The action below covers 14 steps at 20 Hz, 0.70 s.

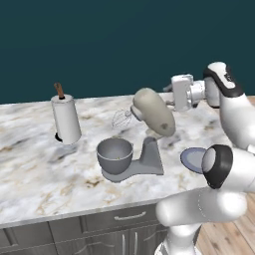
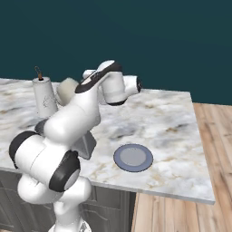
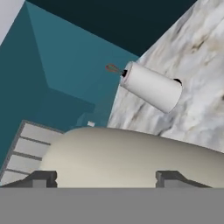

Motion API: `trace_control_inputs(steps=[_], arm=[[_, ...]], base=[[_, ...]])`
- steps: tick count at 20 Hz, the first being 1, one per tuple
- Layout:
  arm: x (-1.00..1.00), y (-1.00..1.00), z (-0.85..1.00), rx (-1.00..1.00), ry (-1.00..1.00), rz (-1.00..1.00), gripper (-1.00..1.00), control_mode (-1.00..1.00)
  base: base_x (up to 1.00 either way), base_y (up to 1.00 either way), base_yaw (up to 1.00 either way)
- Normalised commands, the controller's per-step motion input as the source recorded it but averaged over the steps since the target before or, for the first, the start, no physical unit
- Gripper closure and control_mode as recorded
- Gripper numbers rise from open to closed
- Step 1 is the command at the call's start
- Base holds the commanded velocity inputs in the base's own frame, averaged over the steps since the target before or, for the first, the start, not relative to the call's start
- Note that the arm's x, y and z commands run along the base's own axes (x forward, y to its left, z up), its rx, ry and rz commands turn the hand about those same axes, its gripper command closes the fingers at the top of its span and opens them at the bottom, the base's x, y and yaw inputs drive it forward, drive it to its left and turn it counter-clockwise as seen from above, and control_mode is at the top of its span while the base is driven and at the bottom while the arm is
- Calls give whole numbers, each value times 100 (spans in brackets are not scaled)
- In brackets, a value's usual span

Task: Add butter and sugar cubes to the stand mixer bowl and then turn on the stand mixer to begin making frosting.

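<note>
Gripper point(image 3: 105, 177) jaws spread around stand mixer point(image 1: 149, 124) head, grip unclear | one stand mixer bowl point(image 1: 115, 155) | one plate point(image 2: 132, 157)

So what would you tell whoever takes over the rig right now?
Gripper: open, its tips either side of the stand mixer's rounded beige head; contact unclear.
Things: head tilted back, whisk lifted clear of the stand mixer bowl, which sits on the mixer base. Blue-grey plate to the right looks bare. Paper towel roll to the left.
Done: whether butter and sugar cubes are in the bowl is too small to tell.
Left: probably lower the head, then switch the mixer on.
</note>
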Motion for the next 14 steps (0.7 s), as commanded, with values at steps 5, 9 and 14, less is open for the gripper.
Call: trace_control_inputs(steps=[5,9,14], arm=[[0,100,0,-24,0,0,-100,-100],[0,100,0,-31,0,0,-100,-100],[0,83,0,-32,0,-1,-100,-100]], base=[[0,0,0],[0,0,0],[0,0,0]])
